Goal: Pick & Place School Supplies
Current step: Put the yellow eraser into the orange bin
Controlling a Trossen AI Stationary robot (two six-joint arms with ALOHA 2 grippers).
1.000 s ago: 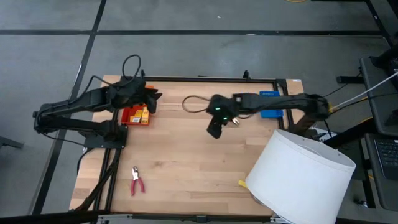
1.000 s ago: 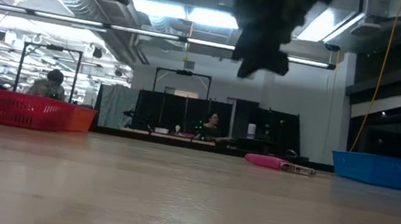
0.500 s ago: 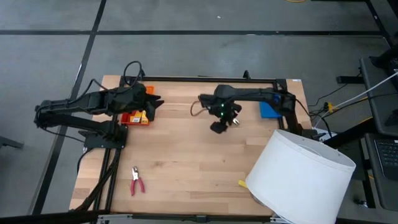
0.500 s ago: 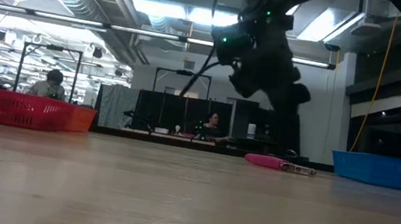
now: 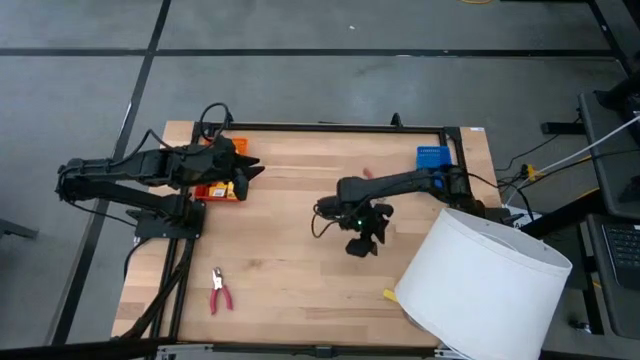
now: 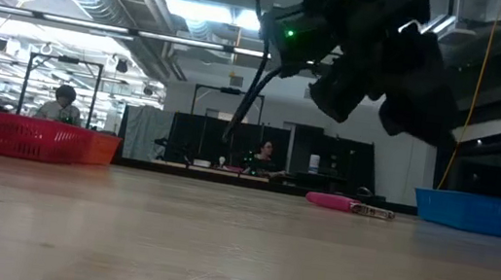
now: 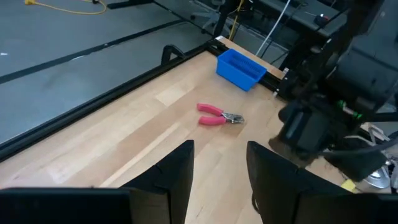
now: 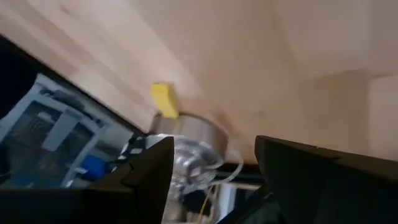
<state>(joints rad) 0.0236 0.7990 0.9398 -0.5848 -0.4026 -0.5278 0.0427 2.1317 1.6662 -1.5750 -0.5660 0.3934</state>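
One pair of pink-handled pliers [image 5: 367,173] lies flat on the table's far middle, also seen as pliers [image 7: 217,116] past my left gripper's fingers. A second pair of pliers [image 5: 218,290] lies near the front left. A small yellow block [image 5: 388,294] lies by the white cylinder's foot; it shows as a block [image 8: 163,99] in the right wrist view. My left gripper [image 5: 250,170] hovers open beside the orange tray [image 5: 208,190], which holds yellow packs [image 5: 229,187]. My right gripper [image 5: 362,243] hangs open above the table's middle, pointing down and toward the near edge, with nothing between its fingers.
A big white cylinder [image 5: 485,285] fills the near right corner, its metal foot [image 8: 186,134] beside the yellow block. A blue tray [image 5: 432,158] stands at the far right. A cable loops from my right arm [image 5: 400,185].
My right gripper has swung toward the table's near edge and come down, turning to point down at a slant. Its arm has drawn off the far middle, so the pink pliers there now show from above. My left gripper has shifted slightly beside the orange tray.
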